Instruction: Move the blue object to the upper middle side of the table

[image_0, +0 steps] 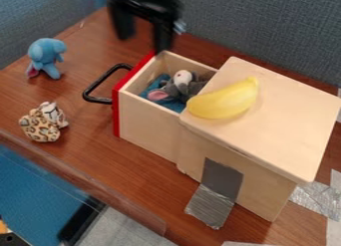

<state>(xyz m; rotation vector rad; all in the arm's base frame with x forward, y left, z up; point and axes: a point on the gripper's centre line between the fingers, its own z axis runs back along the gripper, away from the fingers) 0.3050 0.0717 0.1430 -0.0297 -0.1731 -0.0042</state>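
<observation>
- Grey tape (218, 207), one strip: nearest the camera, creased, running from the cabinet's side down onto the table; below the pincer and to its right, as I see it.
- Wooden cabinet (266, 135), pale, slab-topped: right of the pincer and below it.
- Banana (224, 99), yellow: lying on the cabinet's top, by the edge closest to the pincer.
- Drawer (150, 125), pale wood with a red front (122, 110): pulled out of the cabinet, just below the pincer in my view.
- Grey plush toy (180, 86), white snout, pink ear: inside the drawer, on blue cloth (174, 104), below the pincer and a little right.
- Handle (100, 84), black, looped: on the drawer's front, below the pincer and to its left.
- Spotted toy (44, 123), leopard pattern: on the table, well below the pincer and left.
- Blue toy (45, 56), touches of pink — the piece to be moved: upright on the table, well left of the pincer and slightly lower in view, apart from the handle.
- Pincer (142, 43), black, one: hanging at the top of the view, tips downward, fingers spread — nothing pinched between them.
- Table (86, 160), reddish-brown wood: under the pincer and the whole lot.
</observation>
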